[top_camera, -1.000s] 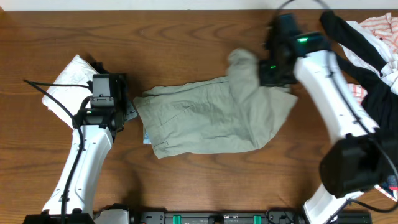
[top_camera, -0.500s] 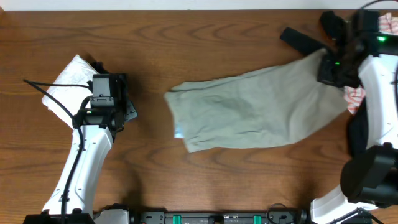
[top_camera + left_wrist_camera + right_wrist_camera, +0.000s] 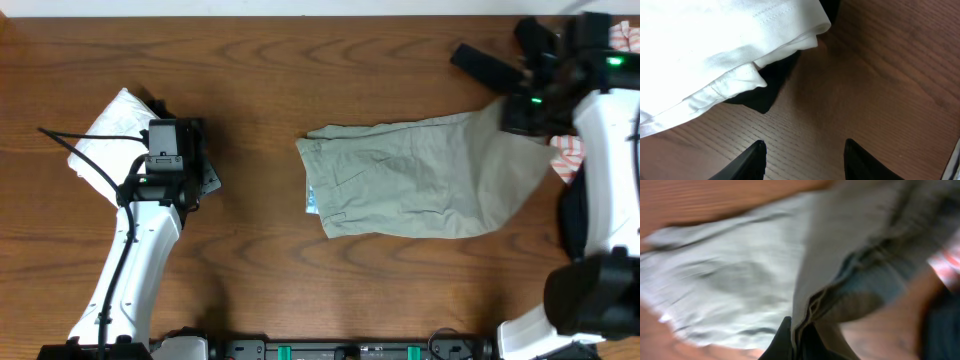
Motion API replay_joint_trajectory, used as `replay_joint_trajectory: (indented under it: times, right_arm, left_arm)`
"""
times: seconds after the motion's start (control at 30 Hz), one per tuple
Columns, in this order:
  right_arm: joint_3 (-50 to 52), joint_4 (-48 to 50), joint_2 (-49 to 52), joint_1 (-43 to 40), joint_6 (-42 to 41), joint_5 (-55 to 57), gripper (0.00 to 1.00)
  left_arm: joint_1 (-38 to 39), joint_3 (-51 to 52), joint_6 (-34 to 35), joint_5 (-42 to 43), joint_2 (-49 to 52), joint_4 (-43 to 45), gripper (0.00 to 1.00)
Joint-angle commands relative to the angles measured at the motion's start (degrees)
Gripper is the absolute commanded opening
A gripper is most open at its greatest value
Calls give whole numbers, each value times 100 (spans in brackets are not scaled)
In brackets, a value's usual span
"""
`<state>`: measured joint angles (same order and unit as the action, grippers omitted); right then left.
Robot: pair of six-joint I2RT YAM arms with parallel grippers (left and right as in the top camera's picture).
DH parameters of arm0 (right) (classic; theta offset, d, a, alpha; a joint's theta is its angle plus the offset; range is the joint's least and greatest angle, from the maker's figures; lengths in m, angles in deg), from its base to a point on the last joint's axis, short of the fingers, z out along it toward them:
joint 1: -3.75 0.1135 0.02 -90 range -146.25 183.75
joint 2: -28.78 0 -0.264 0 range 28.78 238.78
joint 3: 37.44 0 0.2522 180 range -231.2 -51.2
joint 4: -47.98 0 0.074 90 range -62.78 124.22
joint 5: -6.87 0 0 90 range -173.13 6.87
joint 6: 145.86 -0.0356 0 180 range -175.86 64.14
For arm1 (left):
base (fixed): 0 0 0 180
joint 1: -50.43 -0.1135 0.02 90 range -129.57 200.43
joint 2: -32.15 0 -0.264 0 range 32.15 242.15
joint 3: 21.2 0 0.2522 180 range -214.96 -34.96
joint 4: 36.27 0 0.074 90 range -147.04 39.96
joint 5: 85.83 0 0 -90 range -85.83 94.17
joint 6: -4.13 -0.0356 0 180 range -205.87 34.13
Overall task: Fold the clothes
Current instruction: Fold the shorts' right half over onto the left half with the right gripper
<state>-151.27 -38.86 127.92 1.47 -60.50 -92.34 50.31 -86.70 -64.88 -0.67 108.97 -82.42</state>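
The pale green garment (image 3: 410,175) lies mostly flat on the table (image 3: 300,70), trailing away from the right gripper (image 3: 525,105) toward the middle of the table, with the end nearest that gripper raised off the wood. In the right wrist view a seamed edge of the cloth runs straight down into the right gripper (image 3: 795,342), so I judge it pinched shut on that hem, though the picture is blurred. The fabric looks light, limp and thin. It wrinkles and drapes under its own weight, so it will likely sag and slide rather than hold a shape. The seamed corners and hems are probably the best places to grip, since they are thicker and less likely to slip. Just beyond the right gripper a heap of other clothes (image 3: 575,155) could snag. The left gripper (image 3: 804,155) is far from the garment, its fingers partly open and empty, with a folded white cloth (image 3: 715,50) just ahead of it.
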Motion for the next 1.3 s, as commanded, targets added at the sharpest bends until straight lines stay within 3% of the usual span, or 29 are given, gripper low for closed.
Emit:
replay_joint_trajectory:
  times: [0.0, 0.33, 0.63, 0.87, 1.0, 1.07, 1.17, 1.27]
  right_arm:
    - [-280, 118, -525, 1025, -269, -411, 1]
    - [-221, 319, 501, 3401, -885, 87, 1]
    - [-221, 264, 1862, 4151, -857, 85, 1]
    - [-221, 361, 2024, 4354, -804, 83, 2]
    - [-225, 365, 2024, 4360, -518, 83, 10]
    - [-345, 330, 2004, 4297, -212, 92, 20]
    - [-892, 122, 1967, 4061, -151, 173, 26]
    - [-1681, -173, 1919, 3735, -144, 170, 42]
  left_arm:
    - [-17, -61, 31, -4, 17, -7, 50]
    - [-17, -61, 31, -4, 17, -9, 50]
    - [-17, -61, 31, -4, 17, -13, 50]
    - [-17, -61, 31, -4, 17, -11, 50]
    - [-17, -61, 28, 61, 17, -11, 50]
    - [-17, -61, 26, 326, 17, -4, 50]
    - [-2, -61, -114, 686, 17, 39, 51]
    - [37, -61, -149, 704, 17, 127, 56]
